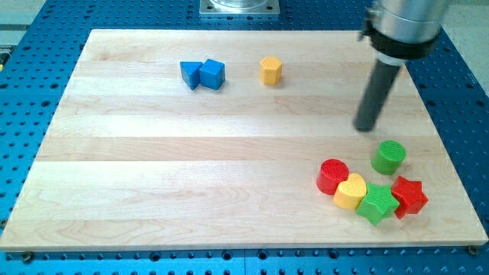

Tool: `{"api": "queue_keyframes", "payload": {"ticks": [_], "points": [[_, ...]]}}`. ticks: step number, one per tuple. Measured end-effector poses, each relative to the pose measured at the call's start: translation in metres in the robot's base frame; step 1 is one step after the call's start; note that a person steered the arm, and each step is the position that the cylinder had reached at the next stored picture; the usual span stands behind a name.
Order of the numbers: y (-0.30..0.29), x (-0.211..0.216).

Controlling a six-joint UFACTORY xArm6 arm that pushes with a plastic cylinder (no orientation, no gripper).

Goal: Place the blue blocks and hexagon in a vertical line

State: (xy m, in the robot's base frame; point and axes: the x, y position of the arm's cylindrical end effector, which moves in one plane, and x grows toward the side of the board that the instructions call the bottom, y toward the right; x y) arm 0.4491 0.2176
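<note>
Tip (367,127) near board's (229,198) right edge, just beyond green cylinder (389,156).

Single view only, nothing shared with any second camera. Set high, looking down at a slant across a wooden board (229,160) on a blue perforated table (30,92). Board's far edge at the view's top, near edge at the view's bottom. Close enough for the board to fill nearly the whole frame; rod's upper part cropped at the view's top right.
</note>
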Motion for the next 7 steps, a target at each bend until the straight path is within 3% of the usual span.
{"api": "queue_keyframes", "payload": {"ticks": [1, 3, 4, 5, 6, 7], "points": [[0.018, 0.027], [-0.036, 0.046], [-0.081, -0.02], [-0.235, -0.044], [-0.36, -0.027], [-0.375, -0.074]]}}
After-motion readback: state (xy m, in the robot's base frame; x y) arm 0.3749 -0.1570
